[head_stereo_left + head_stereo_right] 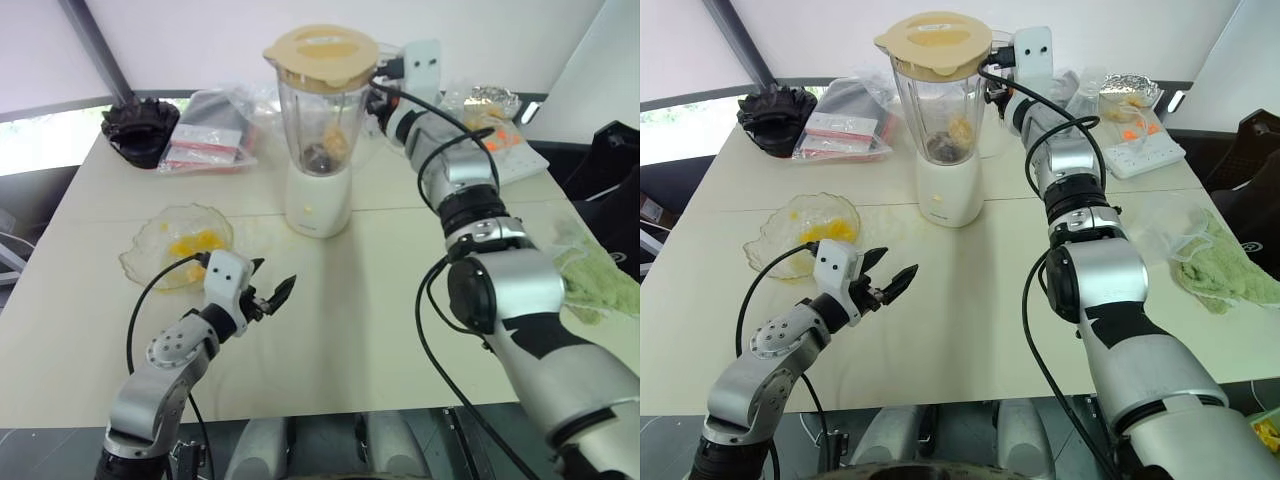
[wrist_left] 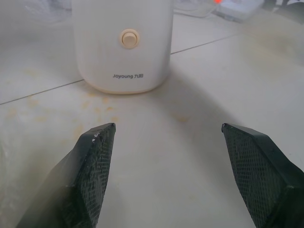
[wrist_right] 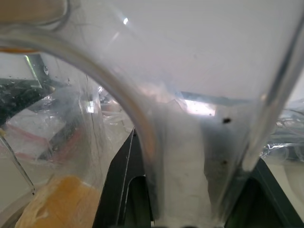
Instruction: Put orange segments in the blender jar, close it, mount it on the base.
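Left gripper (image 1: pixel 890 277) released, hovering over table (image 1: pixel 970 320). Right gripper (image 1: pixel 385 88) grasping handle of lidded blender jar (image 1: pixel 320 115), seated on base (image 1: pixel 318 200).

My table (image 1: pixel 400 300) carries the base (image 1: pixel 318 200) at twelve o'clock, a crinkled dish (image 1: pixel 178 243) at ten, a green cloth (image 1: pixel 1225 265) at three.

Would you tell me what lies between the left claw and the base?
Bare tabletop only, seen in the left wrist view between the left claw and base.
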### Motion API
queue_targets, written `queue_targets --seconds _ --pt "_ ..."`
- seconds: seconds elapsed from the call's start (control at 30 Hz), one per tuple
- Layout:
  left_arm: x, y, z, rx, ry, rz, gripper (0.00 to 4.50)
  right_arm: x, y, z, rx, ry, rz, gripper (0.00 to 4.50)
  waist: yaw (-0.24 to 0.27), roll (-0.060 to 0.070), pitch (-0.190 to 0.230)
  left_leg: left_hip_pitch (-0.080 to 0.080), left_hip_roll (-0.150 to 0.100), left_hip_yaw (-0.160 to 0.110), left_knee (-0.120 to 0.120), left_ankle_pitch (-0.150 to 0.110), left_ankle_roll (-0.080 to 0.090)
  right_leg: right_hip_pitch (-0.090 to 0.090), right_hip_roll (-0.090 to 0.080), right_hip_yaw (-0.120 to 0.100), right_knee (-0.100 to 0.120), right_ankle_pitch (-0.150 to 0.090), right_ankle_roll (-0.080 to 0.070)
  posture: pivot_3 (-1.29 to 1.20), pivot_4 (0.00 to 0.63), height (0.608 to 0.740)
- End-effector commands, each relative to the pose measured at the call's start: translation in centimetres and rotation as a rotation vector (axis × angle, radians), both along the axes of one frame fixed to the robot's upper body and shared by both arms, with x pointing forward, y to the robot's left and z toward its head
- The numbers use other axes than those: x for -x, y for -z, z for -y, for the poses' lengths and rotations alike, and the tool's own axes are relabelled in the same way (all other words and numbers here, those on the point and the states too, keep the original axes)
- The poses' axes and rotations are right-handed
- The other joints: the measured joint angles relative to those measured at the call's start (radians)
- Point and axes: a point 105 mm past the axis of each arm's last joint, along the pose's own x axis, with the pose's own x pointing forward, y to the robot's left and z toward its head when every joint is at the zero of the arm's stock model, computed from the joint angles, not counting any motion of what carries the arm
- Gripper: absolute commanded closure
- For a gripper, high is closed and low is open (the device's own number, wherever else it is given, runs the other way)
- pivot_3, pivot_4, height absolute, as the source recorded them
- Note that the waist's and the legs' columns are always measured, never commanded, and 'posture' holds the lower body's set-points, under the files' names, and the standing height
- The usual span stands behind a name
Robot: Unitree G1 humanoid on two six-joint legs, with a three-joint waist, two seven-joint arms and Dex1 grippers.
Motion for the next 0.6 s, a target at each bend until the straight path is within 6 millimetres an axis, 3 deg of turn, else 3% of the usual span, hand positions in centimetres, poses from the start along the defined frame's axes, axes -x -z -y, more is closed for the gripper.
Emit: queue_targets --seconds 0.03,0.17,0.47,0.53,0.6 --pt "0.2 -0.8 0.4 -0.013 0.019 0.034 0.74 0.1 0.0 0.0 0.005 0.001 0.012 2.17 -0.001 0.000 0.000 0.000 0.000 0.000 0.000 0.000 0.000 0.000 0.000 0.000 0.000 0.000 0.000 0.00 0.150 0.740" --pt "0.2 -0.9 0.3 -0.011 0.017 0.033 0.74 0.2 0.2 0.3 0.010 0.011 0.015 0.10 -0.002 0.000 0.000 0.000 0.000 0.000 0.000 0.000 0.000 0.000 0.000 0.000 0.000 0.000 0.000 0.00 0.150 0.740" --pt "0.3 -1.2 0.3 0.032 0.020 0.017 0.74 1.3 3.4 2.5 0.061 0.012 -0.026 0.03 0.000 0.000 0.000 0.000 0.000 0.000 0.000 0.000 0.000 0.000 0.000 0.000 0.000 0.000 0.000 0.00 0.150 0.740" --pt "0.3 -1.4 0.2 0.034 0.019 0.016 0.74 2.1 4.5 3.2 0.079 -0.012 -0.048 0.03 0.001 0.000 0.000 0.000 0.000 0.000 0.001 0.000 0.000 0.000 0.000 0.000 0.000 0.000 0.000 0.00 0.150 0.740" --pt "0.2 -1.8 -0.3 0.036 0.010 0.024 0.74 4.7 6.5 4.1 0.095 -0.165 -0.116 0.03 0.008 0.000 0.000 0.000 0.000 0.000 0.001 0.000 0.000 0.000 0.000 0.000 0.000 0.000 0.000 0.00 0.150 0.740"
